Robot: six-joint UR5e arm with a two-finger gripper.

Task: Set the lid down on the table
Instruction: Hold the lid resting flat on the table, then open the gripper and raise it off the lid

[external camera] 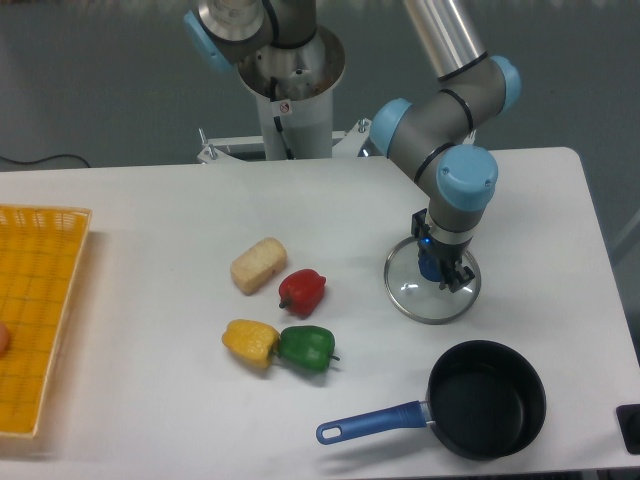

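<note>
A black saucepan with a blue handle sat near the front right. Toward the middle lay a pale bread-like block, a red pepper, and a yellow pepper touching a green pepper. A yellow-orange mesh tray lay at left.

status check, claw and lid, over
Claw down at the knob, grip unclear. Lid looks flat on the table. Pan close by, apart.

No readable text, label, brand or number shows anywhere.
</note>
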